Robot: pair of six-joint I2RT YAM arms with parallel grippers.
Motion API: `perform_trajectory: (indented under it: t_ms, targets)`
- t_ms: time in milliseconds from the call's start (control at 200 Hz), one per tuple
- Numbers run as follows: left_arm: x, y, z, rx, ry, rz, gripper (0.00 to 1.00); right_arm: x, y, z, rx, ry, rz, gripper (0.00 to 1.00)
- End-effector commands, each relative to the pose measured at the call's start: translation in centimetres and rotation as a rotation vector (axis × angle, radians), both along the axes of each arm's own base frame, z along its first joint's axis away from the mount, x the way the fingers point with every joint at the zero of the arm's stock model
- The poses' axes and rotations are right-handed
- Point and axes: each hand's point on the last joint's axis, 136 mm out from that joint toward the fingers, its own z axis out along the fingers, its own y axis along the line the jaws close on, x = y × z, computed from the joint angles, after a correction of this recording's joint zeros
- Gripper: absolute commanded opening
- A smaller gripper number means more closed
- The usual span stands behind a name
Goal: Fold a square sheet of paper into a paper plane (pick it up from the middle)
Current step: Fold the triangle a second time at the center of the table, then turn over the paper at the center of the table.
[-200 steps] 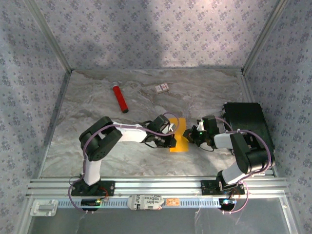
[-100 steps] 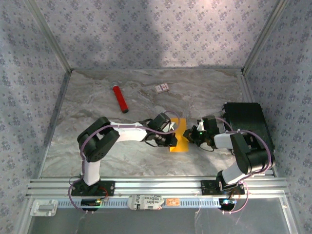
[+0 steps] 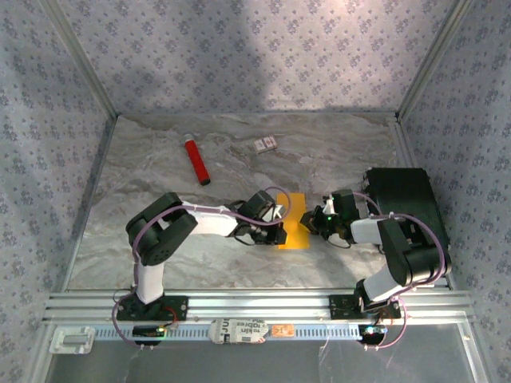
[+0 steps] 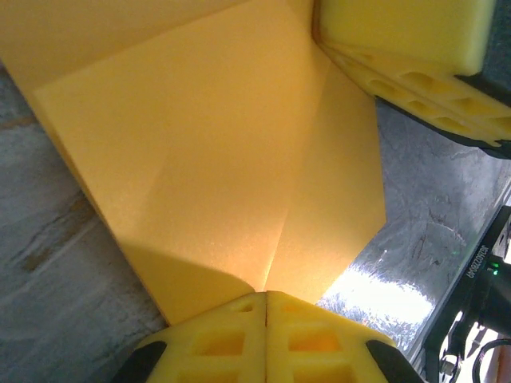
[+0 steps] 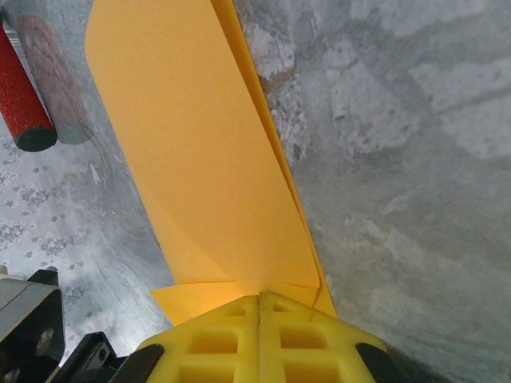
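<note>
The left hand [image 4: 266,307] is closed, its 2 yellow fingers pressed together on one edge of the folded paper sheet [image 4: 207,159]. The right hand [image 5: 259,311] is closed too and pinches the opposite edge of the same sheet. Seen from above, the sheet sits between the 2 hands near the middle of the surface [image 3: 160,167]. Its long axis runs from the arm bases toward the back wall. A red tube [image 3: 197,162] lies well apart.
</note>
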Motion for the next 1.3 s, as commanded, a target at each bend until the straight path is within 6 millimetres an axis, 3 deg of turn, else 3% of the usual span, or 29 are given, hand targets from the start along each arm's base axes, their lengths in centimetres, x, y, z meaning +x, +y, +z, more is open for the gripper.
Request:
perform_trajectory:
  t_ms: [0, 145, 360, 450, 595, 665, 1024, 1294]
  targets:
    - [-1.4, 2.7, -2.1, 0.114, 0.039, 0.013, 0.06, -1.6, -1.8, -2.3, -0.09, 0.086, -0.04, 0.0]
    - [-1.2, 2.0, -0.1, 0.058, 0.008, 0.012, 0.07, -1.0, -1.2, -1.5, -0.063, 0.054, -0.013, 0.01]
    - [0.6, 0.9, 5.1, -0.033, -0.087, 0.031, 0.09, 1.0, 0.3, 3.1, -0.007, -0.099, 0.048, 0.09]
    - [1.7, 0.7, 6.0, -0.049, -0.096, 0.044, 0.09, 1.1, -0.3, 4.5, -0.05, -0.128, 0.037, 0.13]
    - [3.0, -0.2, 6.8, -0.055, -0.112, 0.013, 0.09, -0.5, -2.2, 4.6, -0.157, -0.102, 0.001, 0.21]
    - [3.3, -0.8, 6.6, -0.039, -0.12, -0.018, 0.09, -1.6, -2.7, 4.4, -0.184, -0.088, -0.004, 0.22]
    - [4.8, 0.3, 1.1, 0.101, -0.064, -0.033, 0.07, -5.5, -2.0, 4.9, -0.143, -0.074, 0.017, 0.34]
    - [3.4, 1.9, -3.1, 0.159, -0.009, -0.032, 0.06, -7.2, -1.2, 4.5, -0.175, -0.001, 0.067, 0.41]
